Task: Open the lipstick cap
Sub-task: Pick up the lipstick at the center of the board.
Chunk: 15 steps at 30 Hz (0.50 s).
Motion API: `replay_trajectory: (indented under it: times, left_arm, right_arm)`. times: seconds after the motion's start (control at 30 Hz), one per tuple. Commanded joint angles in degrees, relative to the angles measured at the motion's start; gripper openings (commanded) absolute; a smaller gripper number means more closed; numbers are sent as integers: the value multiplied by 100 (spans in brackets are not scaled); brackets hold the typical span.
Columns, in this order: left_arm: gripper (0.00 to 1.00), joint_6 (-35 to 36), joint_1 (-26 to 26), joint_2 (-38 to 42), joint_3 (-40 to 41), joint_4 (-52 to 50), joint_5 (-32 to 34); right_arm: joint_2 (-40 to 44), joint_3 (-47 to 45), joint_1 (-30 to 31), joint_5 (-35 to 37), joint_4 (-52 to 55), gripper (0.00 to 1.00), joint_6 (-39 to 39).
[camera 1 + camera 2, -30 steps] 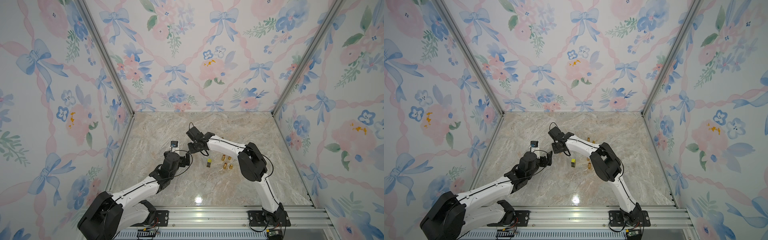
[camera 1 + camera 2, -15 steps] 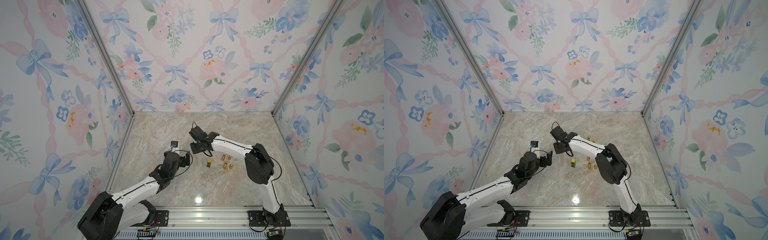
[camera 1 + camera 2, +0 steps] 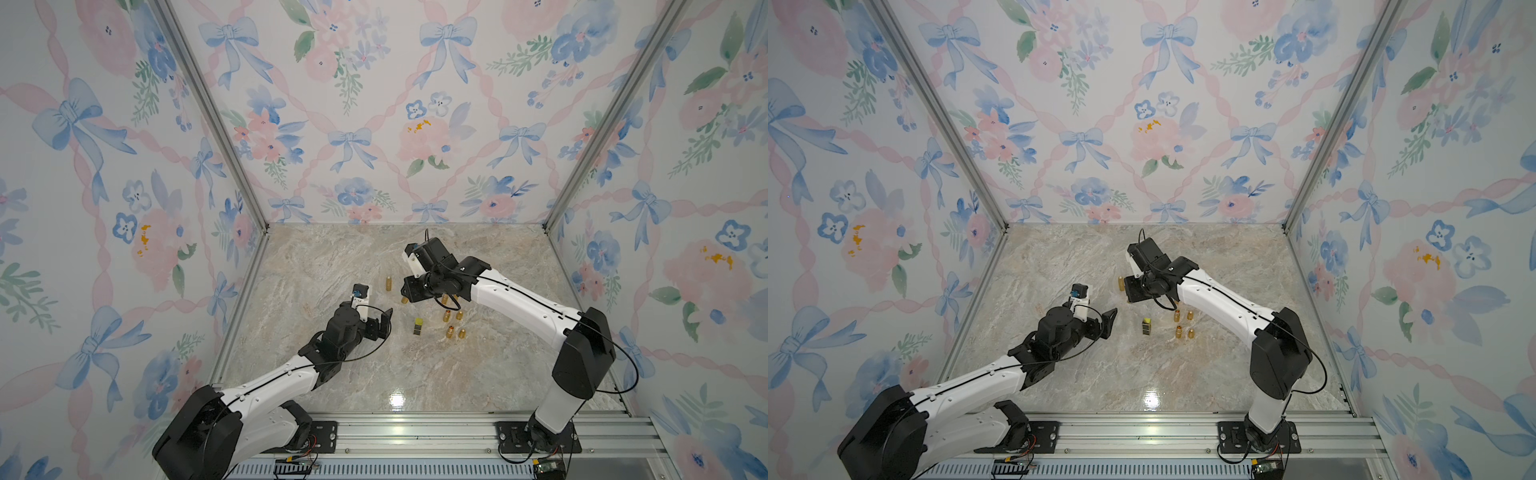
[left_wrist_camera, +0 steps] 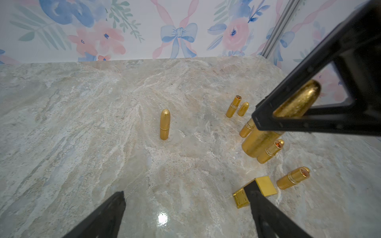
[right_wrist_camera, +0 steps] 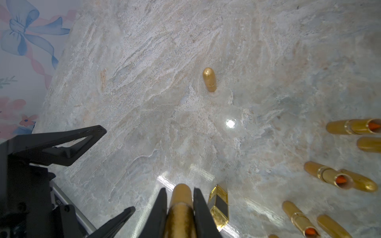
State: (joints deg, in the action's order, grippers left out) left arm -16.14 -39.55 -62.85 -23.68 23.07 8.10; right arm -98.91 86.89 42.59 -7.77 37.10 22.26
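My right gripper (image 5: 179, 189) is shut on a gold bullet-shaped lipstick (image 5: 181, 208), gripping its body while the rounded cap sticks out past the fingertips. In the left wrist view the same lipstick (image 4: 261, 140) hangs tilted above the marble, a black finger (image 4: 309, 121) across it. In both top views the right gripper (image 3: 409, 291) (image 3: 1133, 291) hovers mid-table. My left gripper (image 3: 384, 322) (image 4: 186, 195) stands open and empty, a little to the left of the held lipstick and not touching it.
A closed gold lipstick (image 3: 388, 283) (image 4: 164, 127) stands alone behind the grippers. A square black-and-gold lipstick (image 3: 419, 326) (image 4: 266, 185) stands near the left gripper's fingertip. Several opened gold lipsticks and loose caps (image 3: 453, 324) (image 5: 334, 177) cluster under the right forearm.
The right arm has shifted to the right with the lipstick still gripped. The left arm has moved a little to the right with its jaws wide.
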Motion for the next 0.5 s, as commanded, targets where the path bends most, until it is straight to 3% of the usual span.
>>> replay_trajectory:
  times: [0.0,0.2,0.33,0.47]
  left_arm:
    - [95,568,-335,-112,40,356,-518]
    - [86,848,-558,-456,-20,716,-1257]
    - [72,900,-615,-621,-103,949,-1646]
    - [68,993,-668,-868,-309,1021,-2128]
  right_arm:
    - [352,-227,-82,-551,418,20,79]
    - [941,-534,-135,-742,722,20,72]
    - [1261,-821,-178,-944,657,21,201]
    - [1413,-1026,-235,-1192,530,21,356]
